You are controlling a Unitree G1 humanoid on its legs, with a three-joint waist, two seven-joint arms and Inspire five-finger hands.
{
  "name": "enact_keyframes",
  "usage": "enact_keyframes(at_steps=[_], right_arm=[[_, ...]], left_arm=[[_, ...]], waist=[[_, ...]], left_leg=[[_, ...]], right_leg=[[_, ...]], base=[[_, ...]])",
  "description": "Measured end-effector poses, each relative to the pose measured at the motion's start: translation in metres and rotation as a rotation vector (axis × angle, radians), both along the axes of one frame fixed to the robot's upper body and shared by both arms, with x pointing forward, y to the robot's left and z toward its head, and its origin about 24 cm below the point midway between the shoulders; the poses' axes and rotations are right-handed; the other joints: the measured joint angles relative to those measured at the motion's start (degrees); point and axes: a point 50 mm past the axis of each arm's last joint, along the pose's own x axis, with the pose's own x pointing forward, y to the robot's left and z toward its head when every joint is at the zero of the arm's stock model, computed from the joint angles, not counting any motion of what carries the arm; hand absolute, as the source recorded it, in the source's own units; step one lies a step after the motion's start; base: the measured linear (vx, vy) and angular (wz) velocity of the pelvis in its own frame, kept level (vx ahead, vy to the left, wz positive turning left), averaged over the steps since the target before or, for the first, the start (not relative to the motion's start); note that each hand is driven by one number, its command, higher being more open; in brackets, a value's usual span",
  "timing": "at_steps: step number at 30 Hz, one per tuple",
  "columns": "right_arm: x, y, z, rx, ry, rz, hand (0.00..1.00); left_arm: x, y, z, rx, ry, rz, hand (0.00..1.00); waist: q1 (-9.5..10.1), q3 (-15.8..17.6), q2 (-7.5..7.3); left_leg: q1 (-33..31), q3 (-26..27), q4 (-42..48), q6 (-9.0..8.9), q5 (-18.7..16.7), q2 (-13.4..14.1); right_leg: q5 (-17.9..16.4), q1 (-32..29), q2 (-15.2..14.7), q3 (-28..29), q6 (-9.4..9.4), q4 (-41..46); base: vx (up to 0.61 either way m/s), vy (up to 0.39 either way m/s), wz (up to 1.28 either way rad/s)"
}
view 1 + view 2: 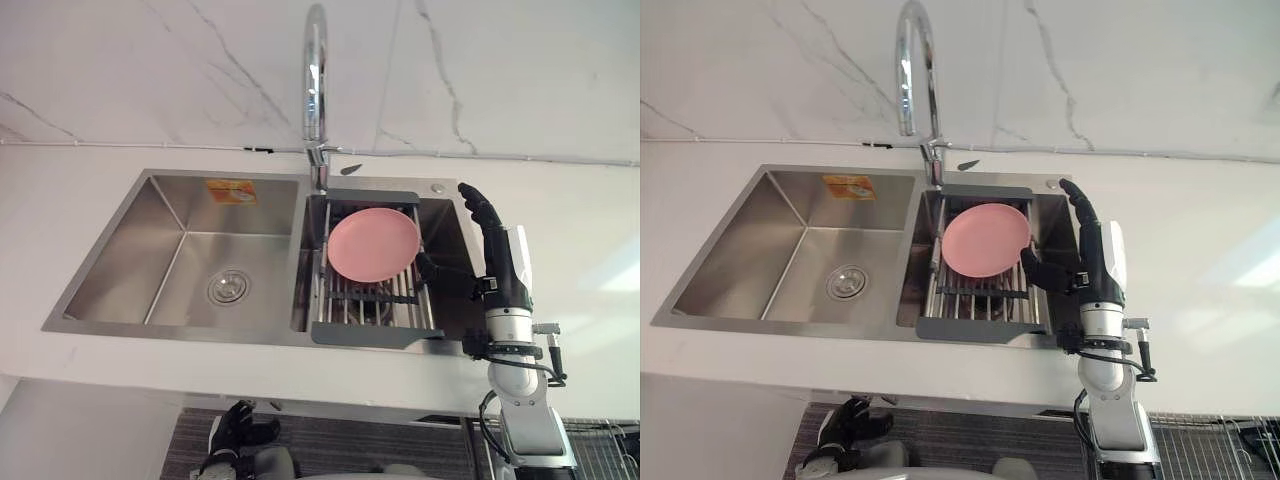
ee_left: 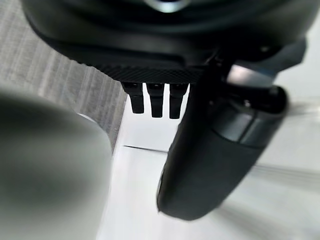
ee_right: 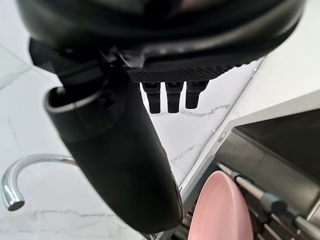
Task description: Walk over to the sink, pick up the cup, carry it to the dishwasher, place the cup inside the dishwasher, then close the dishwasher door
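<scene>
My right robot hand (image 1: 497, 255), fingers straight and spread, hangs beside the pink plate (image 1: 373, 244) on the sink rack (image 1: 365, 333); I'd approach its rim slowly.

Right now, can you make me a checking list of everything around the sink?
Surface: white counter around a steel double sink; the left basin holds its drain.
Job's things: pink plate lying on the grey rack across the right basin.
Clutter: nothing seen.
Hands: right hand open, raised beside the rack, thumb toward the plate; left hand low before the counter, fingers relaxed.
Cables: black ones along the right arm.
Surroundings: faucet, marble wall.
</scene>
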Motion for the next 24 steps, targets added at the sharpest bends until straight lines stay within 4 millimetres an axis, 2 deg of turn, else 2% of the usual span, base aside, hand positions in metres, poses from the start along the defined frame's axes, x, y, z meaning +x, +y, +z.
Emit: enact_keyframes(at_steps=[1, 5, 10, 15, 17, 18, 24], right_arm=[[0.001, 0.002, 0.001, -0.004, 0.0, 0.016, 0.9], [0.0, 0.004, -0.002, -0.011, 0.024, 0.036, 0.9], [-0.006, 0.0, -0.013, -0.03, 0.078, 0.027, 0.9], [-0.012, -0.005, -0.03, -0.059, 0.16, 0.007, 0.9], [-0.014, -0.005, -0.033, -0.06, 0.176, 0.006, 0.9], [-0.018, -0.006, -0.037, -0.062, 0.204, 0.015, 0.9], [-0.018, -0.006, -0.037, -0.061, 0.205, 0.016, 0.9]], left_arm=[[0.002, 0.002, 0.001, 0.006, -0.005, -0.005, 0.9], [0.001, 0.006, 0.0, 0.016, 0.008, 0.009, 0.9], [-0.004, 0.013, -0.001, 0.04, 0.034, 0.002, 0.9], [-0.007, 0.011, -0.002, 0.037, 0.033, -0.007, 0.9], [-0.007, 0.006, -0.003, 0.026, 0.03, -0.018, 0.9], [-0.007, 0.002, -0.003, 0.026, 0.024, -0.056, 0.9], [-0.008, 0.002, -0.003, 0.026, 0.025, -0.055, 0.9]], waist=[[0.09, 0.35, -0.49], [-0.03, 0.4, -0.5], [-0.61, 0.37, -0.42], [-1.48, 0.19, -0.13], [-1.84, 0.14, -0.06], [-1.81, -0.85, -1.44], [-1.78, -0.88, -1.48]], left_leg=[[-0.02, 0.15, 0.02, 0.1, -0.04, -0.51], [0.92, 0.63, -1.17, 0.93, -0.12, -0.6], [3.74, 2.64, -6.16, 0.11, 2.64, -0.42], [5.56, 2.82, -9.92, -0.37, 5.46, -0.44], [6.26, 2.93, -11.75, -0.42, 6.96, -0.58], [9.01, 1.94, -19.11, 0.09, 12.15, -2.21], [9.14, 1.72, -19.23, 0.14, 12.19, -2.26]], right_leg=[[0.37, 0.52, -0.46, 0.62, 0.48, -1.12], [1.25, 1.26, -0.46, 1.9, 1.44, -2.71], [1.82, 1.57, -0.29, 3.85, 2.4, -4.46], [2.54, 1.59, 0.18, 4.32, 2.18, -4.67], [3.35, 1.58, 0.18, 4.58, 2.18, -5.18], [4.63, 1.63, -0.43, 4.86, 2.6, -7.41], [4.63, 1.85, -0.46, 4.58, 2.61, -7.42]], base=[[0.06, 0.128, 0.02], [0.03, 0.05, -0.07], [-0.03, -0.048, -0.22], [-0.07, -0.042, -0.05], [-0.08, -0.018, -0.04], [-0.04, -0.005, -0.03], [0.0, 0.0, 0.02]])
